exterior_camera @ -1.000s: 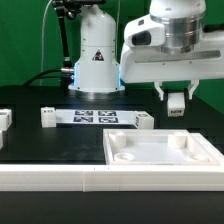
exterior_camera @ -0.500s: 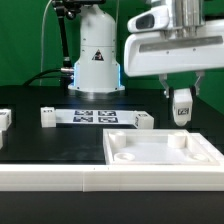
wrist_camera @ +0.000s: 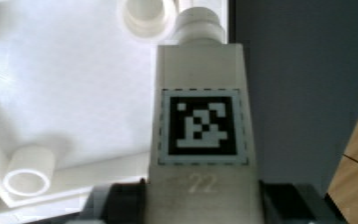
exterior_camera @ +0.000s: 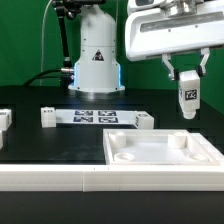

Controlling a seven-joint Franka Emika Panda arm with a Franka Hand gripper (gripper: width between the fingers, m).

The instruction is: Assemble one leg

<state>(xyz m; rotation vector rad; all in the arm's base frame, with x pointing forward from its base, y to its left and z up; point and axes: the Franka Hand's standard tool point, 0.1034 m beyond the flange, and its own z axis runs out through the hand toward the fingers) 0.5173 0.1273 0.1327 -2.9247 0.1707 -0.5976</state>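
My gripper (exterior_camera: 187,78) is shut on a leg (exterior_camera: 187,101), a small white post with a black-and-white tag, and holds it upright in the air above the far right part of the large white square panel (exterior_camera: 165,160). In the wrist view the leg (wrist_camera: 204,110) fills the middle, with the black fingers (wrist_camera: 123,200) on both sides of its near end. Its round peg end points down toward the panel (wrist_camera: 51,90). Another leg (exterior_camera: 46,117) lies on the table at the exterior view's left.
The marker board (exterior_camera: 97,117) lies on the black table behind the panel. A white part (exterior_camera: 4,121) sits at the exterior view's left edge, and a low white piece (exterior_camera: 143,121) behind the panel. The robot base (exterior_camera: 96,55) stands at the back.
The gripper has risen with the leg in it and moved a little to the exterior view's right. The leg now hangs higher above the panel.
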